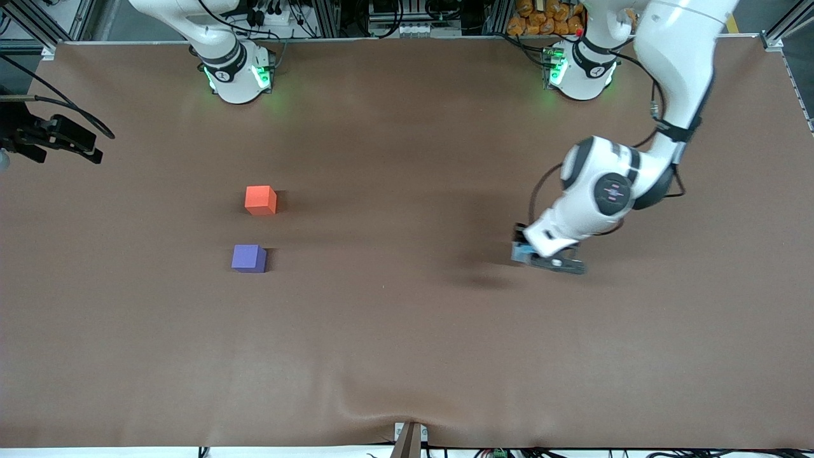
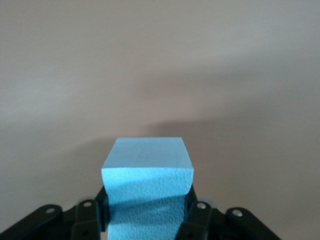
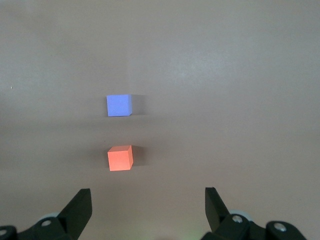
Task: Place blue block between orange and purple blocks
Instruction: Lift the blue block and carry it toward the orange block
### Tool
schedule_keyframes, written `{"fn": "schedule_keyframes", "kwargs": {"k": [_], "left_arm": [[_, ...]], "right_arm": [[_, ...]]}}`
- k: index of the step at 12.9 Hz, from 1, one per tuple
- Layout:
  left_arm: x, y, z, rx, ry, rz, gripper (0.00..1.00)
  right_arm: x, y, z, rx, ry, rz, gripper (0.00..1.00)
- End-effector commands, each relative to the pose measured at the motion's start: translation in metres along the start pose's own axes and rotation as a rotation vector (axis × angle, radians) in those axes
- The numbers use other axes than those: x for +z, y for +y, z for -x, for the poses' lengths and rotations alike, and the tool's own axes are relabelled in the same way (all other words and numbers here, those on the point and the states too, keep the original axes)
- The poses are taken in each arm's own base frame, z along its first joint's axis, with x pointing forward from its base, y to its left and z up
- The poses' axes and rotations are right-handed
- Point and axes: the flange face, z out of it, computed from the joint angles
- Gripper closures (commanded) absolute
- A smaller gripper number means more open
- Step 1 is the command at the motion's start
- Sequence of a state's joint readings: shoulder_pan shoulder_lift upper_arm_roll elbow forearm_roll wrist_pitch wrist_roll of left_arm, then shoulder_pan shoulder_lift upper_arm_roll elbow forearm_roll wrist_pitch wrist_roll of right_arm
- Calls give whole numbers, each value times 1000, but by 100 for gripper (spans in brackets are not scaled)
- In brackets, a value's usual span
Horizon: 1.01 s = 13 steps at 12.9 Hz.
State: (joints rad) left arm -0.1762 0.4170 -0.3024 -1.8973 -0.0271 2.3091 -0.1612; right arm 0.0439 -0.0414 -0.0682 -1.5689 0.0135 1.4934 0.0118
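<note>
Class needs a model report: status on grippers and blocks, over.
Left gripper shut on blue block. Right gripper open, waiting above. Gap between orange block and purple block unobstructed.

1. No readable text, label, brand, number or sign showed in any view.
2. Small dark marks on the arm bases [image 1: 236,75] were too small to read.

Matt pebbled foam blue block [image 2: 148,192], matt brown table [image 1: 407,331]
</note>
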Motion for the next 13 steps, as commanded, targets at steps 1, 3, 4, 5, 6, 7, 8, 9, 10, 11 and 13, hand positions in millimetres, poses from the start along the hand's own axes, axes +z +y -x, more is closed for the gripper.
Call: {"fn": "schedule_keyframes", "kwargs": {"k": [1, 3, 4, 5, 6, 7, 8, 9, 10, 11, 13], "left_arm": [[-10, 103, -23, 124, -5, 34, 100], [5, 209, -24, 191, 19, 82, 100], [18, 239, -26, 214, 29, 83, 100], [28, 260, -27, 236, 40, 82, 100], [33, 287, -22, 263, 57, 77, 100], [44, 307, -15, 281, 63, 62, 100], [53, 326, -9, 289, 76, 55, 100], [67, 340, -5, 285, 87, 57, 100], [82, 350, -4, 279, 103, 64, 100], [101, 346, -7, 273, 125, 66, 100], [119, 348, -5, 237, 136, 76, 77]], "right_arm": [[-4, 3, 0, -2, -1, 0, 0], [-4, 4, -1, -1, 1, 0, 0], [-5, 2, 0, -3, 4, -2, 0], [-4, 3, -1, -1, 2, 0, 0], [-4, 3, -1, -1, 4, 0, 0], [-4, 2, -2, -3, 4, -2, 0], [-5, 0, -1, -6, 5, 0, 0], [-5, 1, -1, -4, 5, 0, 0], [-4, 1, -2, -4, 4, 0, 0], [-1, 0, -4, -4, 0, 1, 0], [0, -1, -5, -7, -3, 1, 0]]}}
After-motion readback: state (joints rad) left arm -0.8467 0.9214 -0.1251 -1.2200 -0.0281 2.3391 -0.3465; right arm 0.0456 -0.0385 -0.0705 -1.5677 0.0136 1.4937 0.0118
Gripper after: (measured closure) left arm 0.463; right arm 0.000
